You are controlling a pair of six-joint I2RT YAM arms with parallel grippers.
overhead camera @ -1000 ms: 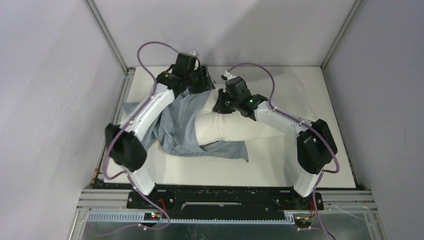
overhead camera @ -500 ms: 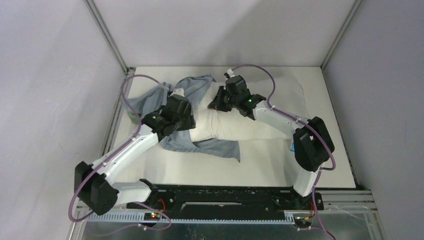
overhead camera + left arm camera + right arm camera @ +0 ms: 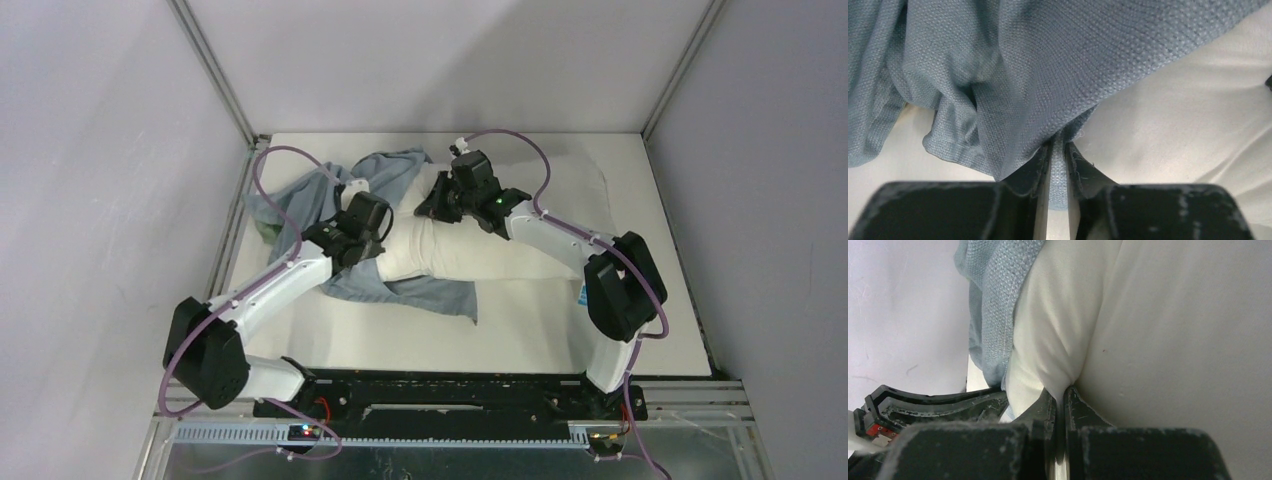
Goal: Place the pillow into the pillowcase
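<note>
The off-white pillow [image 3: 490, 258] lies across the middle of the table, its left end inside the crumpled blue-grey pillowcase [image 3: 300, 195]. My left gripper [image 3: 372, 238] sits at the pillowcase mouth beside the pillow. In the left wrist view a strip of pillowcase [image 3: 1048, 60] is pinched between the jaws of my left gripper [image 3: 1058, 150], and the pillow [image 3: 1188, 110] is on the right. My right gripper [image 3: 432, 212] is at the pillow's far side. In the right wrist view my right gripper [image 3: 1062, 392] is shut on a fold of the pillow [image 3: 1173, 330], with the pillowcase hem [image 3: 993, 290] just left.
A flap of the pillowcase [image 3: 440, 298] spreads toward the near edge. The pillow's blue tag [image 3: 583, 292] shows by the right arm's elbow. Grey walls and metal posts [image 3: 215, 75] close in the white table [image 3: 400, 345] on three sides.
The left arm drew back from the far edge to the pillowcase mouth and its jaws closed on the cloth. The pillowcase spread toward the back left. The right arm barely moved.
</note>
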